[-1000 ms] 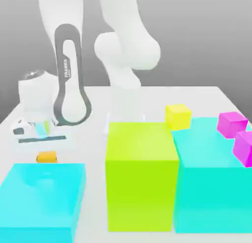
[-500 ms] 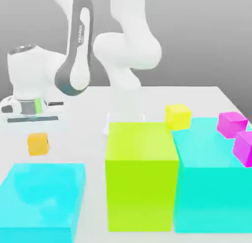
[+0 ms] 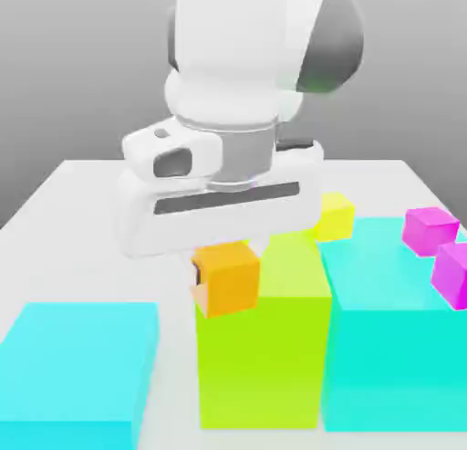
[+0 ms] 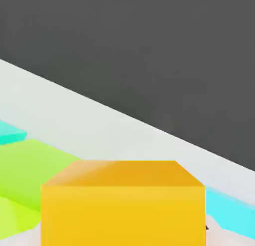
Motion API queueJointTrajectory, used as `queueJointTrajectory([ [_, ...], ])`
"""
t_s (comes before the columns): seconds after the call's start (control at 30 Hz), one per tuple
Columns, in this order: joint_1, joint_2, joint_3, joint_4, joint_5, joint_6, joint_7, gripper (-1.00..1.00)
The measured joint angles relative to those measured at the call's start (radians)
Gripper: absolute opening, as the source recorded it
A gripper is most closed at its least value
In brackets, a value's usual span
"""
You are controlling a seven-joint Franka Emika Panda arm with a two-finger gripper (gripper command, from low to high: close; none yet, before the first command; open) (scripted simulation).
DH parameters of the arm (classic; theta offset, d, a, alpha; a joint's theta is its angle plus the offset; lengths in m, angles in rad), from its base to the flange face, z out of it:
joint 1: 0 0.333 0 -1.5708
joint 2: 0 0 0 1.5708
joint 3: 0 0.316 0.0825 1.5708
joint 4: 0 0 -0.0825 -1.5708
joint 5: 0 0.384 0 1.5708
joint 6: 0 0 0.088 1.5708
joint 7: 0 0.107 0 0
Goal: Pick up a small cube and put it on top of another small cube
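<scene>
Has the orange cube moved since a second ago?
Yes. The orange cube, then on the table behind the cyan block at the exterior view's left, now hangs in the shut gripper, up and rightward, before the lime block.

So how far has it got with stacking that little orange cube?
Picking up looks done: the hand holds the small orange cube in the air, in front of the lime block. What's left is setting it on another small cube, perhaps the yellow one; nothing is stacked yet.
</scene>
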Motion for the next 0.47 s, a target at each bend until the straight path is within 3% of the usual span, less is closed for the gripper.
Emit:
queueJointTrajectory([
  [0.17,0.130,-0.014,0.130,0.107,0.048,-0.132,0.137,-1.00],
  [0.27,0.196,0.034,0.184,0.093,0.054,-0.082,0.201,-1.00],
  [0.3,0.199,0.051,0.187,0.073,0.051,-0.047,0.209,1.00],
  [0.47,0.199,0.051,0.187,0.073,0.051,-0.047,0.209,1.00],
])
